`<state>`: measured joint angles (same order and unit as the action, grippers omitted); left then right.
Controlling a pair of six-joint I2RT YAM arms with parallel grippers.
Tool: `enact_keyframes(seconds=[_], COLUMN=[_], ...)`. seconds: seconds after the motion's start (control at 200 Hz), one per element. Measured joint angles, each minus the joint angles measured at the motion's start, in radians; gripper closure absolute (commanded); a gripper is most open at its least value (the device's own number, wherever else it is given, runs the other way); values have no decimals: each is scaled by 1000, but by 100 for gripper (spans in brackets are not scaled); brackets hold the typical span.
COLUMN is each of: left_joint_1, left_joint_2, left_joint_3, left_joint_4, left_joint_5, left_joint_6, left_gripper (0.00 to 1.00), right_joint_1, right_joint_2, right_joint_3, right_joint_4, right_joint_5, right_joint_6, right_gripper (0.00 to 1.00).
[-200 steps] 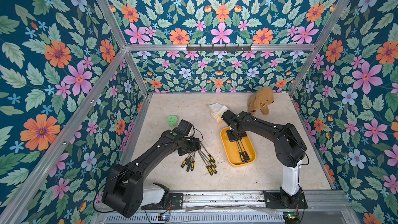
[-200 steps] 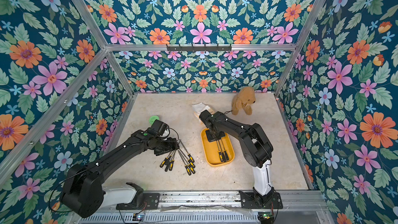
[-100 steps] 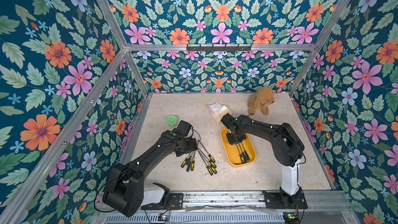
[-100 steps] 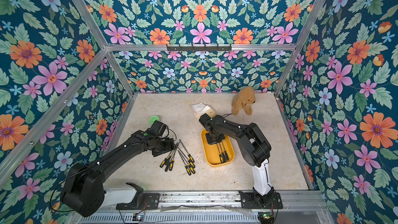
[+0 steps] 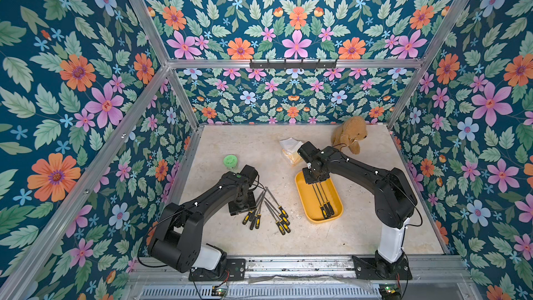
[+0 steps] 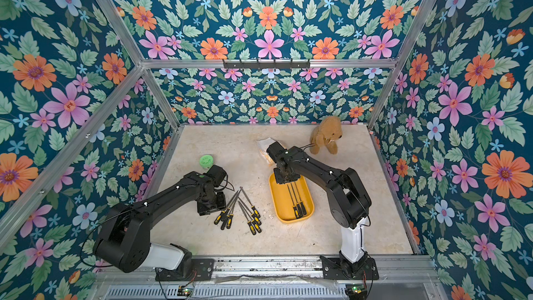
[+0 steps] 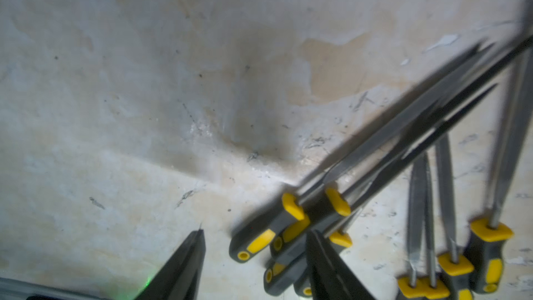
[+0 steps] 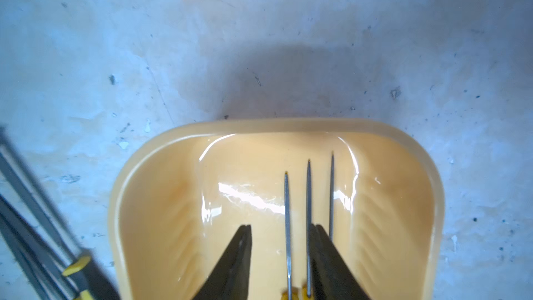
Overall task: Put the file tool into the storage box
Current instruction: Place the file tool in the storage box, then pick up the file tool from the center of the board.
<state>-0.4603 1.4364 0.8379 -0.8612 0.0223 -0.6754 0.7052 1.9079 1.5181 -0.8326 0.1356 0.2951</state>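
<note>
We see the storage box [image 5: 305, 201] lying flat on the bench [image 5: 346, 235], right of centre, with its long side running from the near edge toward the back wall. Three files [image 5: 327, 210] lie side by side inside it, dark handles at the near end and tips toward the far end. The right arm [image 5: 360, 168] reaches over that far end, and the right jaws hang just above the box. In the right wrist view the fingers [image 8: 233, 264] stand apart with two thin shafts between them, gripping neither, so these jaws are open and hold nothing. The loose files [image 5: 271, 209] lie crossed in a small heap on the bench, well apart from the box and to its left. The left arm [image 5: 207, 197] bends down at the heap's left edge. In the left wrist view the left jaws also stand parted, their fingers [image 7: 184, 264] low over the bench with a couple of handle ends between them (one finger has bare bench beside its tip, so nothing is clamped). Behind the box sit a crumpled pack [image 5: 290, 148] and a teddy bear [image 5: 349, 135]; a green tub [image 5: 230, 161] sits well to the left.
</note>
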Motion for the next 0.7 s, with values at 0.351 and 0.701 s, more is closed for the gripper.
enact_keyframes(seconds=[0.351, 0.701], left_joint_1=[-4, 2], left_joint_2=[12, 16], left_joint_3=[-50, -46], left_joint_4=[12, 1], left_joint_5=[8, -17], left_joint_6=[6, -17], left_gripper=[51, 42], right_joint_1=[1, 1], right_joint_2=[-1, -1], right_joint_3=[4, 11], right_joint_4=[-10, -9], right_joint_5=[-6, -24], right_joint_6=[4, 21], right_gripper=[62, 62])
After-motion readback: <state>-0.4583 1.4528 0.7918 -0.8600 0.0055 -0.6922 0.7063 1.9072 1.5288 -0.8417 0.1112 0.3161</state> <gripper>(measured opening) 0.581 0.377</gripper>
